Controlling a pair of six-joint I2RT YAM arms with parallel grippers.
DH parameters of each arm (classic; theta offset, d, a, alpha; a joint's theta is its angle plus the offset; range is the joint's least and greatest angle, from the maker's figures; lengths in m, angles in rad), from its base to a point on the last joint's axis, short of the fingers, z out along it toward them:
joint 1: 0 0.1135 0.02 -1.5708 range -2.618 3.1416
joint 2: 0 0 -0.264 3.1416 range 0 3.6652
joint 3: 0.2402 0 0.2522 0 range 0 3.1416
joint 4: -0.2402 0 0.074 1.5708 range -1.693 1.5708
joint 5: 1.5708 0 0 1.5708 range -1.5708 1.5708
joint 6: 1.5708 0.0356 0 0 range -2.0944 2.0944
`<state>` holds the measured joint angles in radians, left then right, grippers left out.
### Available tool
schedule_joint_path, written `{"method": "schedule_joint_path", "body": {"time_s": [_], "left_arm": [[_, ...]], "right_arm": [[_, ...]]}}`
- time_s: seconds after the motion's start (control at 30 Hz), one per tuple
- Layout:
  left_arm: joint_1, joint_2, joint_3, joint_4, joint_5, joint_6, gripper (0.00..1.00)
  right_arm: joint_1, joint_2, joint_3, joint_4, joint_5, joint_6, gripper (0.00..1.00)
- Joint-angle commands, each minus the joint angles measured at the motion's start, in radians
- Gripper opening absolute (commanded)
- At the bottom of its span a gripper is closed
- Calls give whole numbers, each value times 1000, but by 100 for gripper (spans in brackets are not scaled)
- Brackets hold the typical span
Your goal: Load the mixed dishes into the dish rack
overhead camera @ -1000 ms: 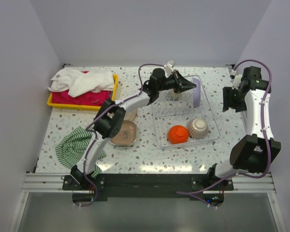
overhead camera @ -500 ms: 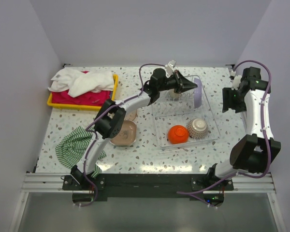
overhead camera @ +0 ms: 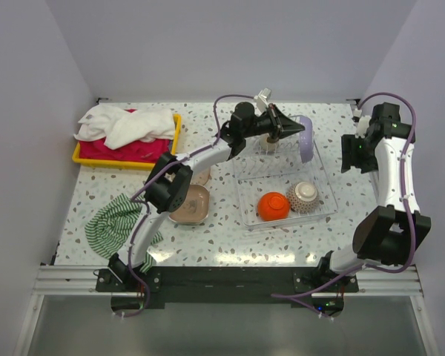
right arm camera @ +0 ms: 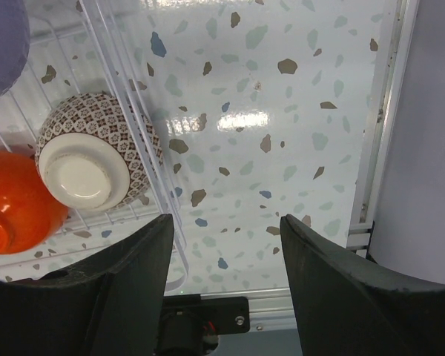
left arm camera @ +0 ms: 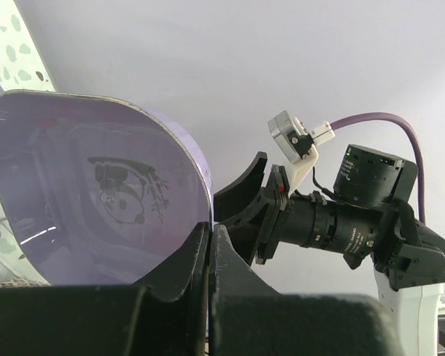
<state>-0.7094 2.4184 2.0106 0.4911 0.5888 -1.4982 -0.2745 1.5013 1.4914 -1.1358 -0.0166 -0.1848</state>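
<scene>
My left gripper (overhead camera: 297, 128) is shut on the edge of the lilac square plate (overhead camera: 305, 141) and holds it on edge over the far end of the dish rack (overhead camera: 276, 167). In the left wrist view the plate (left arm camera: 96, 193) shows a panda drawing, and my fingertips (left arm camera: 200, 245) pinch its rim. An orange bowl (overhead camera: 272, 205) and a speckled bowl (overhead camera: 305, 194) sit upside down in the rack's near end. A tan plate (overhead camera: 189, 205) lies on the table left of the rack. My right gripper (overhead camera: 352, 157) is open and empty, hovering right of the rack. Its wrist view shows both bowls: the speckled one (right arm camera: 89, 159) and the orange one (right arm camera: 15, 200).
A green striped cloth (overhead camera: 119, 219) lies at the near left. A yellow tray of towels (overhead camera: 126, 133) stands at the far left. A small dish (overhead camera: 202, 176) is partly hidden under my left arm. Walls close the table on three sides.
My left gripper has shifted the lilac plate slightly up and toward the back right over the rack. The right arm has not moved.
</scene>
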Motion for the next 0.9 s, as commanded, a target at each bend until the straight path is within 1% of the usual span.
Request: {"method": "schedule_joint_path", "body": {"time_s": [0.0, 0.27, 0.43, 0.53, 0.7, 0.77, 0.8, 0.83, 0.87], "left_arm": [[-5, -24, 37, 60, 2, -14, 0], [-9, 38, 17, 144, -7, -4, 0], [-9, 19, -55, 182, -20, -37, 0], [-9, 21, -73, 202, -30, -51, 0], [-4, 30, -82, 185, -38, -40, 0], [-4, 34, -79, 143, -46, -30, 0], [-1, 34, -79, 120, -49, -30, 2], [-1, 31, -82, 107, -53, -22, 8], [-1, 30, -87, 100, -55, -22, 20]], "right_arm": [[-2, 19, 18, 14, 9, -15, 63], [-2, 39, 38, 7, 12, -22, 63], [-2, 45, 33, 10, 10, -22, 64], [-3, 43, 30, 11, 10, -22, 64], [-2, 45, 27, 10, 12, -25, 64], [-2, 45, 26, 14, 9, -24, 64], [-2, 45, 26, 15, 9, -24, 64], [-2, 43, 26, 16, 7, -22, 64], [-2, 43, 24, 16, 6, -22, 64]]}}
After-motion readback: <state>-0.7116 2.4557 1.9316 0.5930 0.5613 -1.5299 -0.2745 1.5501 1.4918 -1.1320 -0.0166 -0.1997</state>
